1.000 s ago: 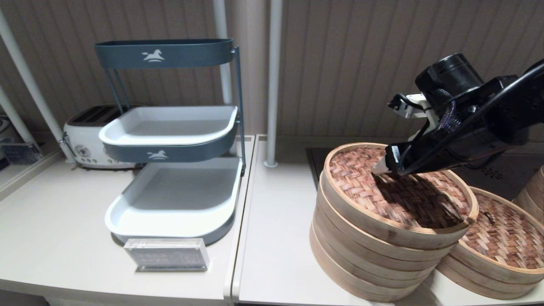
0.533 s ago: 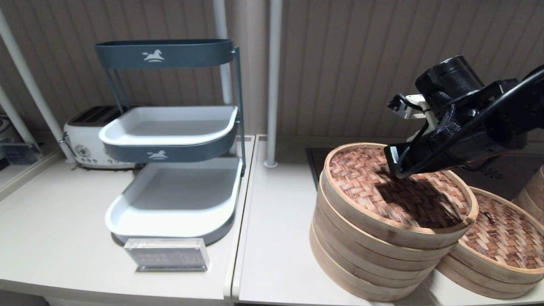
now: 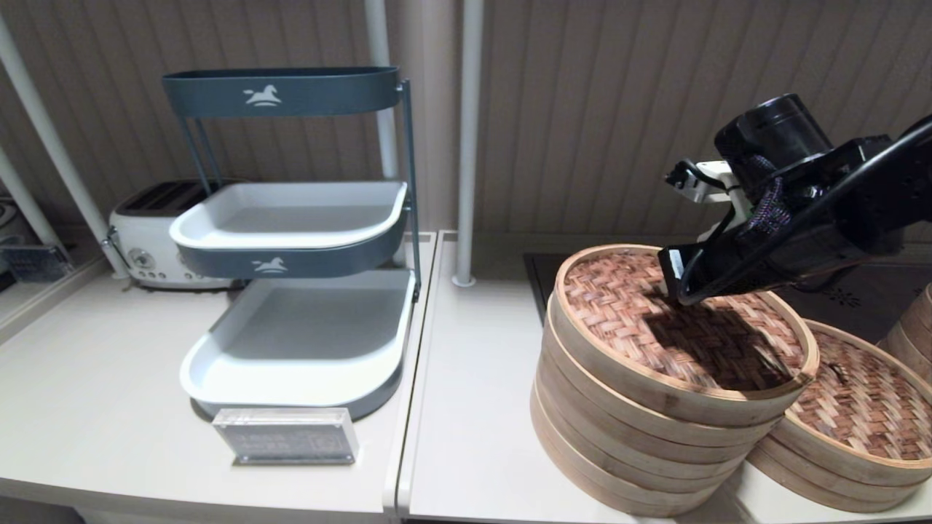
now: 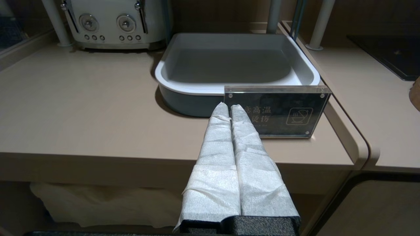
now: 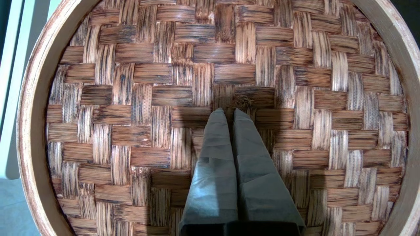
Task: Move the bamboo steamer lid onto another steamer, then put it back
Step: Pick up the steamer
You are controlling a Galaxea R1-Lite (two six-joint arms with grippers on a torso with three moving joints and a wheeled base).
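Note:
The bamboo steamer lid [image 3: 619,320], reddish woven with a pale rim band, lies slightly tilted on top of the tall steamer stack [image 3: 619,451] at centre right. My right gripper [image 3: 673,290] reaches down onto its middle. In the right wrist view the right gripper [image 5: 229,110] has its wrapped fingers pressed together over the lid [image 5: 131,98], pinching the frayed loop handle [image 5: 243,101] at their tips. Another steamer [image 3: 866,407], low and wide with its own woven lid, stands just right of the stack. My left gripper [image 4: 229,106] is shut and empty, parked before the counter's front edge.
A three-tier blue and white tray rack [image 3: 291,291] stands at left, with a toaster [image 3: 145,233] behind it and an acrylic sign [image 3: 287,435] in front. Two white poles [image 3: 466,145] rise at the back. A third steamer [image 3: 914,335] shows at the right edge.
One second ago a white fingertip of the right gripper stuck out to the left over the lid; it has since drawn in as the fingers shut. The lid has not moved.

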